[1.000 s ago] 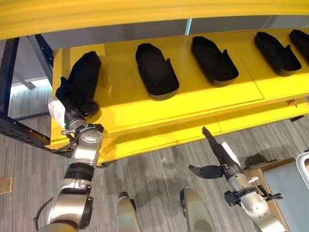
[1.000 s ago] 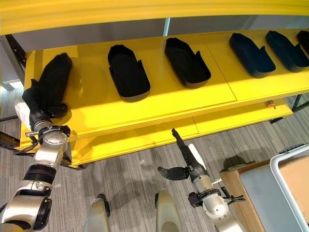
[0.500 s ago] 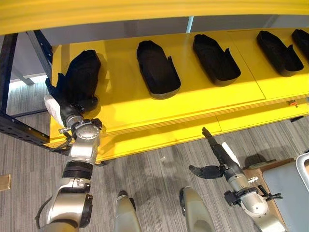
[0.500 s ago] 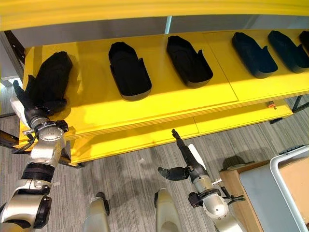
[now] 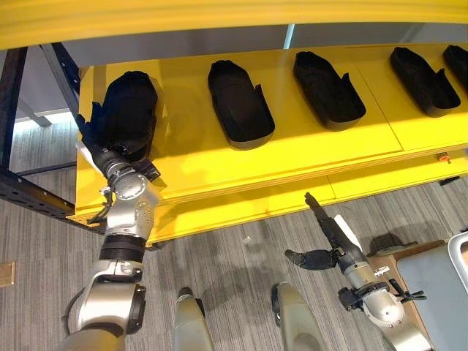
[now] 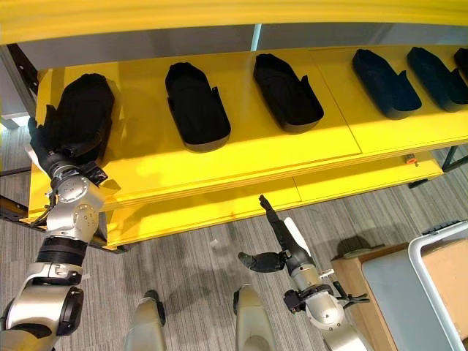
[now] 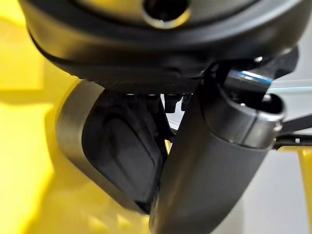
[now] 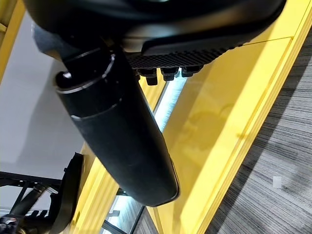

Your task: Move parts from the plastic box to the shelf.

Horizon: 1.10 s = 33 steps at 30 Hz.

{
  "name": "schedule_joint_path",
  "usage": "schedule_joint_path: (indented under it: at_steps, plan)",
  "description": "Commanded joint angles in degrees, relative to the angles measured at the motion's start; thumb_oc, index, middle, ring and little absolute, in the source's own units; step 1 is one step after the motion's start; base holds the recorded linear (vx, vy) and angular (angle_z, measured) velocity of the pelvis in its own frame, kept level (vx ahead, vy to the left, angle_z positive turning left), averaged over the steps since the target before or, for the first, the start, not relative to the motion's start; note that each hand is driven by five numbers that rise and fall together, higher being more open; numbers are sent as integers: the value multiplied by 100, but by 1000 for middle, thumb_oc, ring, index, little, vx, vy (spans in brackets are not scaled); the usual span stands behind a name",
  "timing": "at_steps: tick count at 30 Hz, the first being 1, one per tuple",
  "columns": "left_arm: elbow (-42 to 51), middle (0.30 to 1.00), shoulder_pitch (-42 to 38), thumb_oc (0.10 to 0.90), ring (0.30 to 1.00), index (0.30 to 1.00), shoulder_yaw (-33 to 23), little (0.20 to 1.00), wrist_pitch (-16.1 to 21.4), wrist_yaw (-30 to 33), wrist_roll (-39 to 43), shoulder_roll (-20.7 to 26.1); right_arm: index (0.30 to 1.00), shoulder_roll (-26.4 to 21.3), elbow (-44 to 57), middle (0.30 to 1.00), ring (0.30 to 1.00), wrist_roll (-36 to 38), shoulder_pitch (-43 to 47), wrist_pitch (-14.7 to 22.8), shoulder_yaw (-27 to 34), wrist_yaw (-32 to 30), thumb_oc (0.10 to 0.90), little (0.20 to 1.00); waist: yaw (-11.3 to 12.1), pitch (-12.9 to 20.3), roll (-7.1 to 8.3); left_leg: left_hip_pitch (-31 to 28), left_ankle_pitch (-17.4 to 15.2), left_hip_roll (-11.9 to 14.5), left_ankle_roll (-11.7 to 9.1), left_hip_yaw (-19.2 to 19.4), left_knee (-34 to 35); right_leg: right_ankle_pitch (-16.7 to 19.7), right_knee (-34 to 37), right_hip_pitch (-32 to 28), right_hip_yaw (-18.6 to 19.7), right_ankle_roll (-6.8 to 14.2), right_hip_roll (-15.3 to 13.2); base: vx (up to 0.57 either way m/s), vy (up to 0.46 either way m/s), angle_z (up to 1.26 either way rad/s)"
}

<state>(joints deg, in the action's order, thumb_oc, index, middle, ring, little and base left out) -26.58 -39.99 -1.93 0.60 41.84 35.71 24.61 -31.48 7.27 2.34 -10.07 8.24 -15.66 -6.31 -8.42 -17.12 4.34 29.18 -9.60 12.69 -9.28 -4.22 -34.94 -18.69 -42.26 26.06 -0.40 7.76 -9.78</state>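
Note:
A black moulded part [image 5: 128, 110] lies at the left end of the yellow shelf [image 5: 307, 157]. My left hand [image 5: 110, 155] is at its near end, fingers [image 5: 84, 130] straight along the part's left side. In the left wrist view the thumb [image 7: 209, 170] rests against the part [image 7: 117, 151]. That hand is open. My right hand [image 5: 340, 245] hangs open and holds nothing, below the shelf's front edge over the floor, fingers pointing up at the shelf. Its thumb [image 8: 117, 141] shows in the right wrist view.
Several more black parts [image 5: 238, 102] [image 5: 329, 88] [image 5: 420, 79] lie in a row along the shelf. A white-rimmed plastic box [image 6: 428, 252] sits at the lower right beside a grey-topped stand [image 5: 431, 285]. A dark rack post [image 5: 11, 110] stands at the far left.
My left hand has pushed the leftmost part further onto the shelf and turned it straighter. The right hand has stayed in place.

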Motion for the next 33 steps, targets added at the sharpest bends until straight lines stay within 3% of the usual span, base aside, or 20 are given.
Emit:
schedule_joint_path:
  at_steps: [1, 26, 33]
  plan:
    - [328, 1000, -561, 900, 1000, 1000, 287, 1000, 630, -196, 225, -56, 1000, 1, 732, 1000, 1000, 56, 263, 380, 42, -219, 900, 1000, -27, 380, 15, -141, -183, 90, 399, 237, -272, 332, 329, -160, 153, -259, 45, 0, 0, 0]
    - [564, 1000, -297, 900, 1000, 1000, 179, 1000, 727, -201, 454, -66, 1000, -52, 717, 1000, 1000, 64, 248, 334, -51, -197, 900, 1000, 18, 401, 33, -111, -197, 95, 398, 241, -302, 336, 311, -128, 160, -265, 38, 0, -1, -1]
    - [574, 1000, -333, 900, 1000, 1000, 195, 1000, 906, -311, 1058, -154, 1000, -48, 710, 1000, 1000, 75, 260, 279, -85, -185, 900, 1000, 32, 423, 31, -98, -177, 80, 405, 236, -260, 373, 350, -121, 165, -258, 38, 0, 0, 0]
